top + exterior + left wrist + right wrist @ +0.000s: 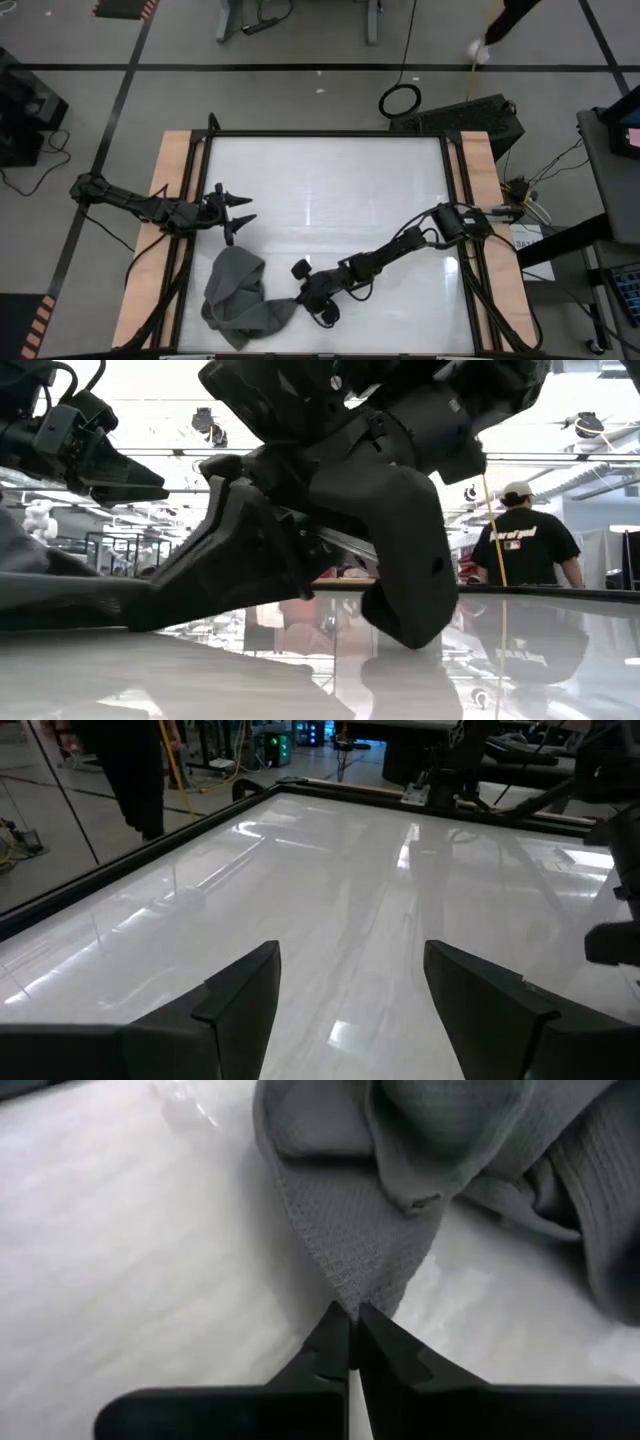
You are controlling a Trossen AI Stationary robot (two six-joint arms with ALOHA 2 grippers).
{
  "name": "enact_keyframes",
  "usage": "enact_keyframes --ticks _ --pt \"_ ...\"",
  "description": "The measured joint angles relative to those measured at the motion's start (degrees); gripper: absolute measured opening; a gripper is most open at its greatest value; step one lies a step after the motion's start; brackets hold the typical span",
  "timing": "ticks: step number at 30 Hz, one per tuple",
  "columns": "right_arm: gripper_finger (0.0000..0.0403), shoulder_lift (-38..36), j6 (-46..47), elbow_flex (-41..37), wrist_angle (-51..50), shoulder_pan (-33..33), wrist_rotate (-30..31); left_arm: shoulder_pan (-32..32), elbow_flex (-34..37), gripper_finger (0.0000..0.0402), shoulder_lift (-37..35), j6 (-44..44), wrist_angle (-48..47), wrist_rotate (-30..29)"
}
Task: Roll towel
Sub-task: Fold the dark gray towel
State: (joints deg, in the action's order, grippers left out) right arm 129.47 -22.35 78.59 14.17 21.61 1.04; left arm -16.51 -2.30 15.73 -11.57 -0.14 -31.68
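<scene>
While the towel [240, 298] lies crumpled in a loose heap near the front edge of the white surface [330, 190], left of centre, its only tidy feature is one pointed corner [352, 1295] that reaches out toward the right gripper [352, 1342]. That gripper's jaws are pressed together on the very tip of this corner, so the whole bulk of the cloth spreads straight ahead of the jaws and fans wider the farther it gets from them. No clear long axis shows yet, since the cloth is folded over itself; in the overhead view the heap runs roughly from the front edge back toward the left gripper [236, 210], with the pinched corner sticking out sideways at its right. The right arm is plainly the nearer one, touching the cloth, while the left gripper hovers behind the heap, apart from it, its jaws spread wide with only bare surface ahead of them. My judgement is that the next move turns on pulling the pinched corner away from the heap to draw the cloth flat before any rolling can start.
</scene>
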Motion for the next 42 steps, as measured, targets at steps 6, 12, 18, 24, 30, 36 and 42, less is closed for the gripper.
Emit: enact_keyframes --ticks 6,12,18,24,30,36,42 --pt "0.0001 -5.01 -0.52 -0.15 -11.94 -0.11 4.90 0.00 0.01 0.0253 0.00 0.01 0.00 -0.02" --pt "0.0001 -10.70 0.60 -0.11 -20.93 -0.02 8.51 0.00 -0.01 0.0253 0.00 7.00 0.68 0.00" --pt "0.0000 -16.44 2.22 -0.13 -29.57 0.22 8.72 0.00 -0.01 0.0253 0.00 10.86 0.70 -0.01" --pt "0.0000 -23.63 2.05 -0.13 -37.21 1.14 14.88 0.00 -0.01 0.0253 0.00 10.59 0.69 -0.02" --pt "0.0000 -33.19 1.86 -0.13 -39.43 1.16 23.22 -0.01 -0.01 0.0253 0.00 10.55 0.94 -0.02" --pt "0.0000 -43.48 -0.84 -0.13 -38.08 0.99 32.72 0.00 -0.01 0.0253 0.00 10.51 2.59 -0.01" --pt "0.0000 -52.38 -2.05 -0.11 -35.36 -0.52 36.01 0.00 -0.01 0.0253 0.00 7.10 9.08 0.44"
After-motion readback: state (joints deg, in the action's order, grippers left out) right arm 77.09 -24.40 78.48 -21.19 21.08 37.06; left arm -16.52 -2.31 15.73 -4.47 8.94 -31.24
